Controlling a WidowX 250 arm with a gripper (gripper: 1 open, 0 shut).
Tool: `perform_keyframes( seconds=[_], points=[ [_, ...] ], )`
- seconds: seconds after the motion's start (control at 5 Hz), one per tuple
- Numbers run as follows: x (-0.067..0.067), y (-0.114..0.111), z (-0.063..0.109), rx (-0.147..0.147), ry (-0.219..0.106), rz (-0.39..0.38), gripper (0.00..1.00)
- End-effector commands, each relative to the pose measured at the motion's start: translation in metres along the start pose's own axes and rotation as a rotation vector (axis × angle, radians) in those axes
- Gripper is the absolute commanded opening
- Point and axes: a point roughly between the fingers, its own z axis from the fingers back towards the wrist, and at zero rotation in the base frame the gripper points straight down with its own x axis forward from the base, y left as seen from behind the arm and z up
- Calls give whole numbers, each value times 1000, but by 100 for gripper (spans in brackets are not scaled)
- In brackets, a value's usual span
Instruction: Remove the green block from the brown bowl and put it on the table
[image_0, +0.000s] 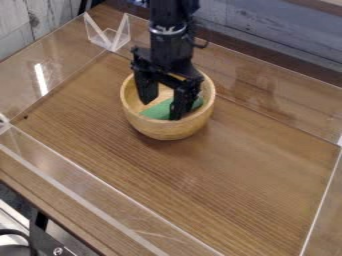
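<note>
The brown bowl (151, 126) sits on the table (187, 190), toward the back centre. Inside it lies the green block (160, 109), partly hidden behind the fingers. My black gripper (163, 100) points straight down into the bowl with its jaws open, one finger (140, 86) on each side of the block. I cannot tell whether the fingers touch the block.
Clear acrylic walls (80, 185) ring the tabletop. A small clear acrylic stand (107, 33) sits at the back left corner. Bare wood stretches in front of and to the right of the bowl.
</note>
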Motion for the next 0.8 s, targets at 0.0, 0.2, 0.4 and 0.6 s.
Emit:
perform_keyframes(
  seconds=[0.0,0.2,0.4,0.6],
  points=[
    [13,9,3,11,-48,7,100],
    [21,14,0,12,-67,15,100],
    [27,10,1,7,-80,-40,100],
    [33,7,1,3,-83,-84,100]
  ],
)
